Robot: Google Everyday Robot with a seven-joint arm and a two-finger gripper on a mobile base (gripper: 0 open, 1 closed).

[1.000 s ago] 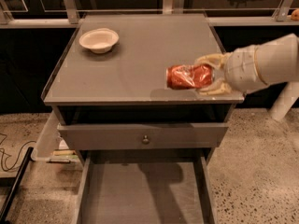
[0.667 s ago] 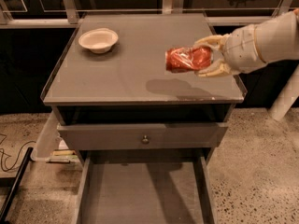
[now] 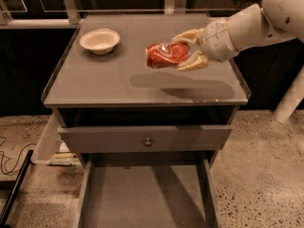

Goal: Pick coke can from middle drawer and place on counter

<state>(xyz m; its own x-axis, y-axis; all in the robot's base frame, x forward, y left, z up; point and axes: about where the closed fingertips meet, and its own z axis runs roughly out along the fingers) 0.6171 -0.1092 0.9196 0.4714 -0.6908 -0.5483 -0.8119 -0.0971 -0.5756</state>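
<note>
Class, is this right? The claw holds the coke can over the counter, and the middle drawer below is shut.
No. The camera view shows the middle drawer pulled open, not shut. The rest holds: the claw grips the coke can over the counter.

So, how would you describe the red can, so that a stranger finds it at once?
On the flat grey cabinet top, look above the right half: the cream two-finger gripper holds a small dented red metal can sideways. Its only neighbour, a round cream bowl, sits back left.
</note>
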